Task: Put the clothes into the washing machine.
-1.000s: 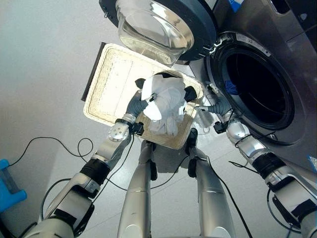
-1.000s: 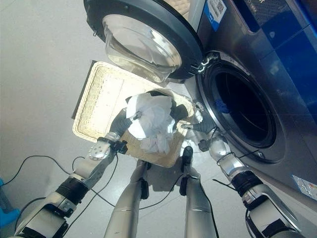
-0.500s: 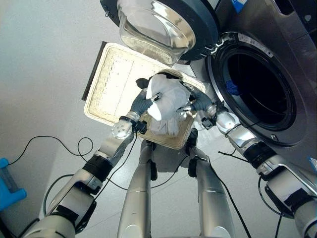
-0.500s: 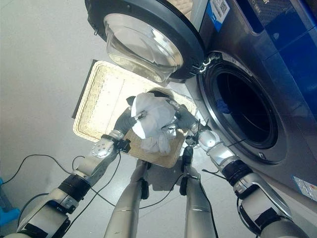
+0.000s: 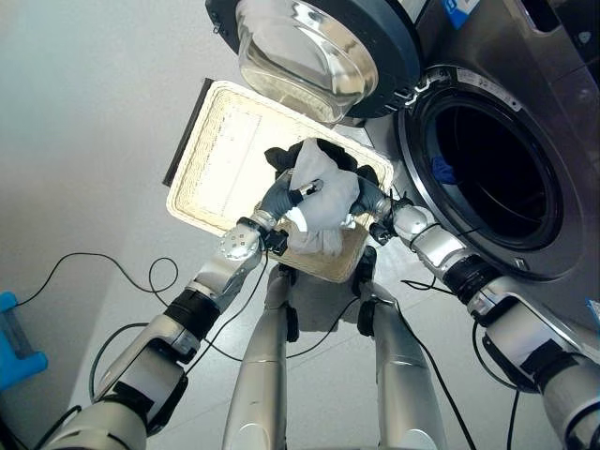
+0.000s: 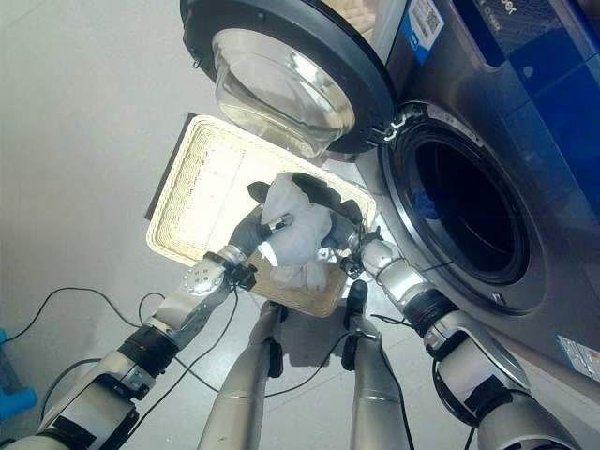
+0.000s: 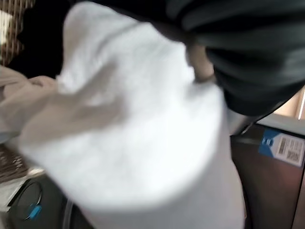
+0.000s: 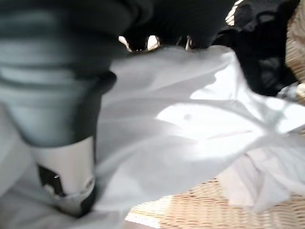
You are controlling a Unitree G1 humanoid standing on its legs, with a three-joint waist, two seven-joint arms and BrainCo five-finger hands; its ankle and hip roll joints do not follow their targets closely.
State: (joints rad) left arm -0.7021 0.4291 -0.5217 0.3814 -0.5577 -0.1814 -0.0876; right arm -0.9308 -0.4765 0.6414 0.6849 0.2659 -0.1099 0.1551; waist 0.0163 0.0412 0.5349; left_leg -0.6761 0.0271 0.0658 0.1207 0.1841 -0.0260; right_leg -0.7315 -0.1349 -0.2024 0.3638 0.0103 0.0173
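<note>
- The front-loading washing machine [image 5: 525,141] stands at the robot's right with its round glass door [image 5: 314,47] swung open; the drum [image 5: 492,159] looks dark and mostly empty, apart from a small blue item [image 5: 441,171] near its front edge.
- A shallow wicker basket [image 5: 220,155] lies on the floor just beside the machine, under the open door; most of its base is bare.
- The white garment [image 5: 322,202] is bunched up over the basket's near corner, above a dark garment [image 5: 309,152] in the basket. Judging by this, the loading is barely begun: both pieces have yet to reach the drum.
- The left hand [image 5: 279,197] and right hand [image 5: 370,202] press in from opposite sides of the white bundle, the left fingers curled into the cloth, the right fingers still open, arms reaching forward and converging on it.
</note>
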